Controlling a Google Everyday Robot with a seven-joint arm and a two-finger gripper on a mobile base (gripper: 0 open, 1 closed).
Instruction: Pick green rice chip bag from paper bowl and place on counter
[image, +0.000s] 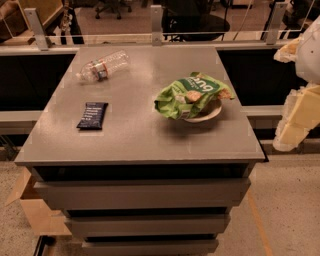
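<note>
Approach step: the chip bag (192, 95) is lying across the bowl (212, 117) on the worktop (140, 132), the gripper (297, 117) is hovering well right of the bowl, wide open, and the next move is likely calling for a reach down onto the bag.

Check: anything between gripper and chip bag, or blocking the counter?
Nothing visible: the gripper is right of the counter; green rice chip bag lies on the paper bowl nearby; bottle and snack bar lie far left.
</note>
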